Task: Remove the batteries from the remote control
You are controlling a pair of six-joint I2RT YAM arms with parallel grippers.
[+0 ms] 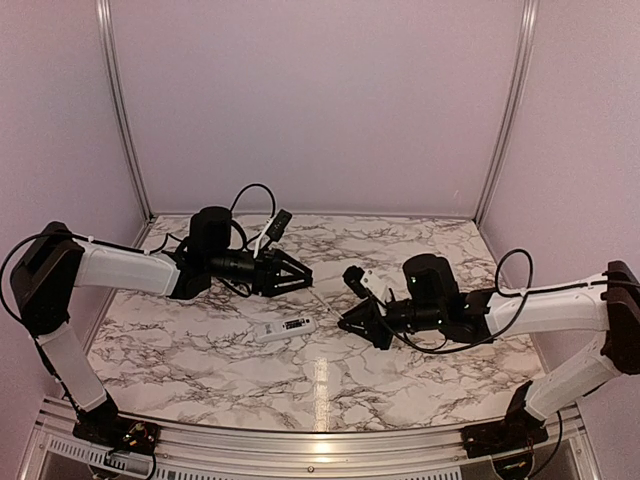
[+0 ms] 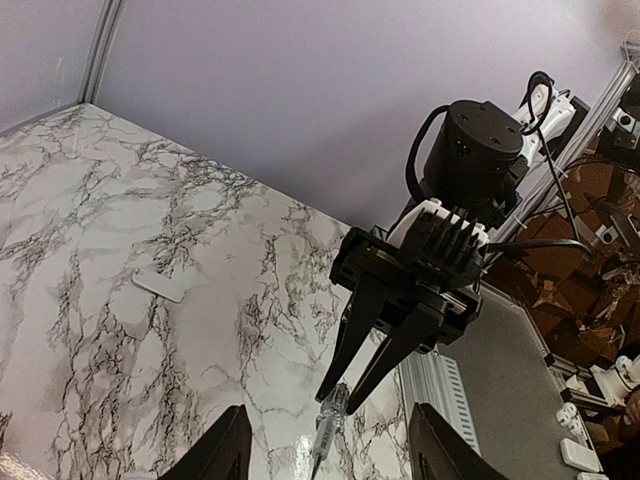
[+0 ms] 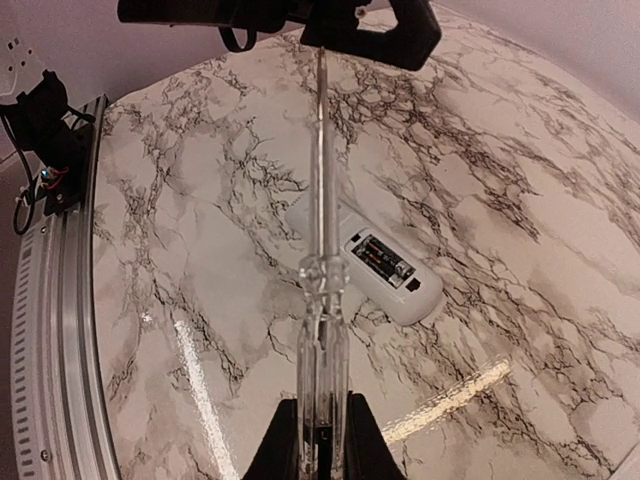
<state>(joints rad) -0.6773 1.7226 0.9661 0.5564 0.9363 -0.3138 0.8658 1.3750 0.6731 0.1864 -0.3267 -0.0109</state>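
The white remote control (image 1: pixel 287 327) lies on the marble table with its back up. Its compartment is uncovered and the batteries (image 3: pixel 382 262) sit inside the remote control (image 3: pixel 405 292). My right gripper (image 3: pixel 322 405) is shut on the clear handle of a screwdriver (image 3: pixel 322 300). The metal shaft points across at my left gripper (image 1: pixel 308 278). In the left wrist view the left gripper (image 2: pixel 328 412) is open. The screwdriver (image 2: pixel 330 425) runs between its fingers with a gap on each side. My right gripper hovers just beyond the remote's right end.
A small flat white cover piece (image 2: pixel 158 285) lies on the marble away from the grippers. Aluminium rails edge the table, and pale walls close off the back and sides.
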